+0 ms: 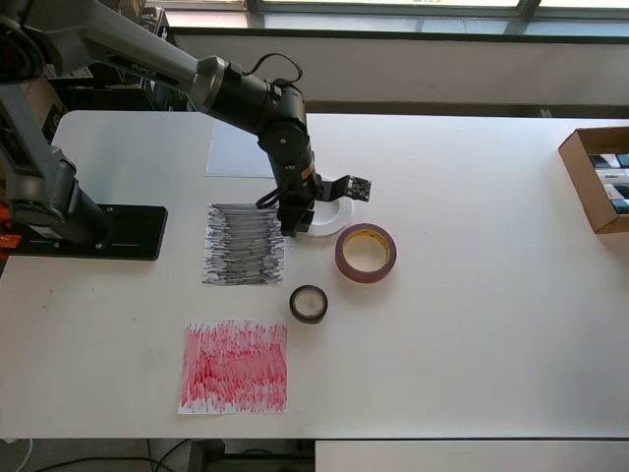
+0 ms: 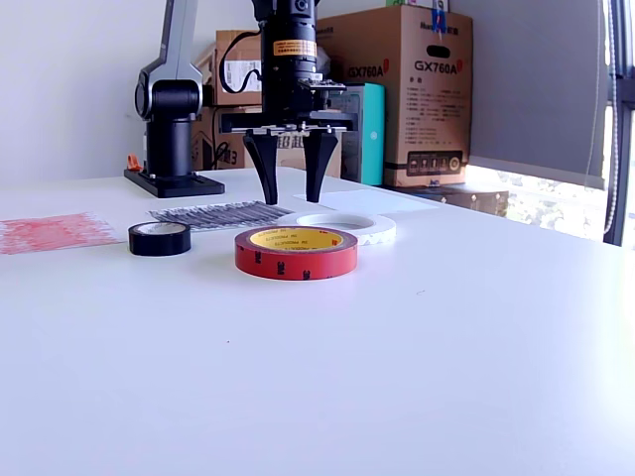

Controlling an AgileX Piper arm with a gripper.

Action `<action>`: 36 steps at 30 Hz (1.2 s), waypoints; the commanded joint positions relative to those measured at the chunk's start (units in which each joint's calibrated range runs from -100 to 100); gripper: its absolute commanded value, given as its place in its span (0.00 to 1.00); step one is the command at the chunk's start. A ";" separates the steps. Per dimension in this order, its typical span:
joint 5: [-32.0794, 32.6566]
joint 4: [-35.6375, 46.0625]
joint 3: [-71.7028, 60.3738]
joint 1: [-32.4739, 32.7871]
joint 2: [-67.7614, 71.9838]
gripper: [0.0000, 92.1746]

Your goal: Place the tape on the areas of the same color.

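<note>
The claw (image 2: 292, 193) hangs point-down over the middle of the bench (image 2: 417, 377), its two fingers (image 2: 265, 169) spread apart with nothing between them. In the exterior view the tips stand just above the far rim of the white tape roll (image 2: 347, 227), which lies flat and partly hidden behind the maroon roll (image 2: 296, 252). Whether the tips touch it cannot be told.

From overhead, the white roll (image 1: 330, 218) lies mostly under the arm, just beside the black-scribbled sheet (image 1: 244, 245) and off it. The maroon roll (image 1: 366, 253), yellow inside, rests touching or almost touching the white roll, on the side toward the bench's right edge. The small black roll (image 1: 309, 304) lies on bare bench near the lower right corner of the black-scribbled sheet. The red-scribbled sheet (image 1: 235, 367) lies toward the near edge with nothing on it. The plain white sheet (image 1: 236, 150) lies toward the far edge, partly under the arm
</note>
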 commanded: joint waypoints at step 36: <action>-0.78 -0.60 -3.76 -1.85 1.27 0.59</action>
